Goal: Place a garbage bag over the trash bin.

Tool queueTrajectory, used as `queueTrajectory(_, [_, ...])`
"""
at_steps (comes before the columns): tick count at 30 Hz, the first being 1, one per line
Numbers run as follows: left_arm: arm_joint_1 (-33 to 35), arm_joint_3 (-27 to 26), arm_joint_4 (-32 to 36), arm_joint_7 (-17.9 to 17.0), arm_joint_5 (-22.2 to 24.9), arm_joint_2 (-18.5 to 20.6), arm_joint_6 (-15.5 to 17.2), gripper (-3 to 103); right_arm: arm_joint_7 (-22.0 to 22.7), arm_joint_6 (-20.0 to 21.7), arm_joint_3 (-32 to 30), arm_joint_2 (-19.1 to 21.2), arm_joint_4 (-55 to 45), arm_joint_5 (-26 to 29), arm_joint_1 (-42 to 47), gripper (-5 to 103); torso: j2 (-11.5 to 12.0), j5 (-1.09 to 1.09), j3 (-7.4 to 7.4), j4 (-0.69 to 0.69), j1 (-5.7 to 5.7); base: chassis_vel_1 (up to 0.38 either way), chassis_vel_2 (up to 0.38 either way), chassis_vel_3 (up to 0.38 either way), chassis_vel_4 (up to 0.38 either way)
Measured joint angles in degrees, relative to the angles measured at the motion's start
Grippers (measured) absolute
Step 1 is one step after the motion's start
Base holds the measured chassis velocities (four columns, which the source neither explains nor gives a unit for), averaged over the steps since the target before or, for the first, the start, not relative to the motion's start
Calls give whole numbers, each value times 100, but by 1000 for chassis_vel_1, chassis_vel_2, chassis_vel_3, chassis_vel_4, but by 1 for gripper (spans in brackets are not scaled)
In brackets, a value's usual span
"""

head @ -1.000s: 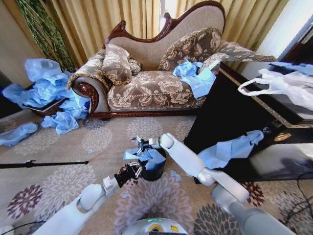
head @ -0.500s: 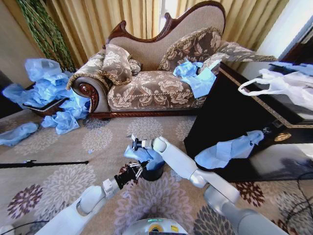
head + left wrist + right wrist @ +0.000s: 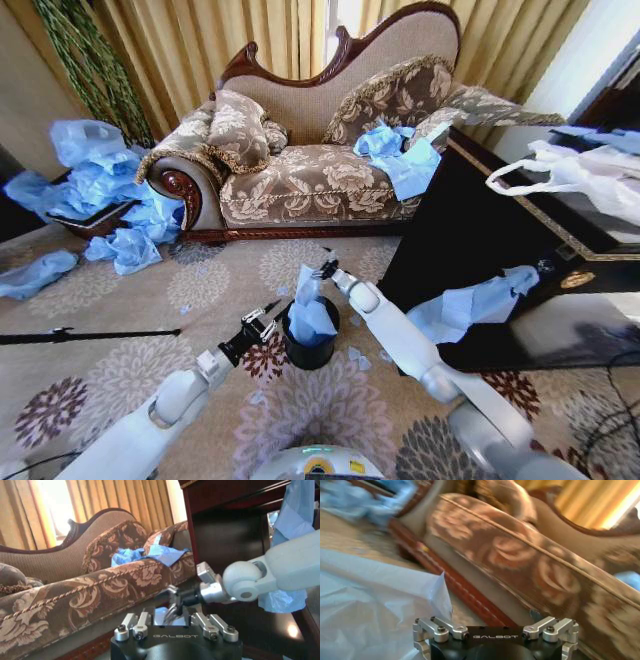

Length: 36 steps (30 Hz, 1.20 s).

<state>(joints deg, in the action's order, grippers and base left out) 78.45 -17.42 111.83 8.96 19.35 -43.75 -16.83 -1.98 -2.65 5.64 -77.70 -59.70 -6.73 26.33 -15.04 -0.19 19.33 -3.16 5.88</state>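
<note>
Two arms are in my head view, both reaching toward the trash bin (image 3: 311,350) that stands on the patterned carpet (image 3: 120,380) in front of the sofa (image 3: 300,170). The garbage bag (image 3: 310,315) sits bunched inside the bin, with a narrow peak of it pulled up above the rim. My right tool (image 3: 322,271) is at the top of that peak; its fingers are wide open, not pressed together on the plastic. My left tool (image 3: 262,318) hangs just beside the bin on its left, apart from the bag, and its fingers look spread with nothing between them. From the left wrist I see the right arm's tool (image 3: 175,596) against the dark cabinet (image 3: 230,528). More blue bags (image 3: 90,190) lie heaped left of the sofa.
</note>
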Motion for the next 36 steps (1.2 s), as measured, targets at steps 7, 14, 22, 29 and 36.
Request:
queueTrajectory(7, [-45,-11,-126,101,115,105,-50,60,560,65,-529,-127,127,41,168,100,0,0,0,2,0,0,0,0,0])
queueTrajectory(14, [-196,83,-179,-73,668,190,178,93,1257,340,-993,225,-536,587,632,100,0,-1,0,-3,0,0,0,0,0])
queueTrajectory(22, [-319,423,176,-349,1644,276,832,98,1438,442,-938,285,-1718,863,1505,100,0,-1,0,-2,0,0,0,0,0])
queueTrajectory(29, [-504,1106,1074,-1421,4220,365,2385,89,1514,362,-855,107,-2009,821,1844,100,0,1,0,-2,0,0,0,0,0])
queueTrajectory(36, [-899,1352,1585,-3787,7528,-372,3181,63,1666,195,-785,24,-2063,727,1906,100,0,1,0,1,0,0,0,0,0])
